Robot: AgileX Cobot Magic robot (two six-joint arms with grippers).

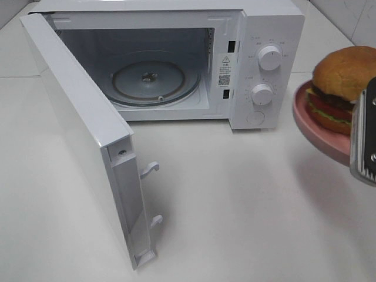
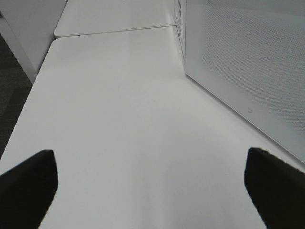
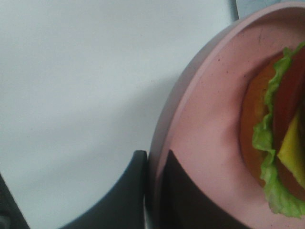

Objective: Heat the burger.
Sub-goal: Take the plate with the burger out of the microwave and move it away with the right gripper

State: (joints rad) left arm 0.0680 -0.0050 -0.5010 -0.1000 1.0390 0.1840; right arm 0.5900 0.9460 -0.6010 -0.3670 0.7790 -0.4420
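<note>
The burger (image 1: 346, 70) has a tan-orange bun, lettuce and dark filling, and sits on a salmon-pink dish (image 1: 317, 132) held above the table at the far right. My right gripper (image 1: 361, 138) is shut on the dish's rim. In the right wrist view its two dark fingers (image 3: 136, 186) pinch the rim of the dish (image 3: 209, 143) from both sides, with the burger (image 3: 281, 143) beyond. The microwave (image 1: 267, 35) stands open at the back, its glass turntable (image 1: 155, 79) bare. My left gripper (image 2: 151, 176) is open and empty over the table, out of the exterior view.
The microwave door (image 1: 82, 123) swings out far to the front left, with latch hooks (image 1: 150, 169) on its edge. Its perforated panel (image 2: 248, 62) stands close beside my left gripper. Two knobs (image 1: 269, 57) face front. The white table (image 1: 235, 205) spans the front.
</note>
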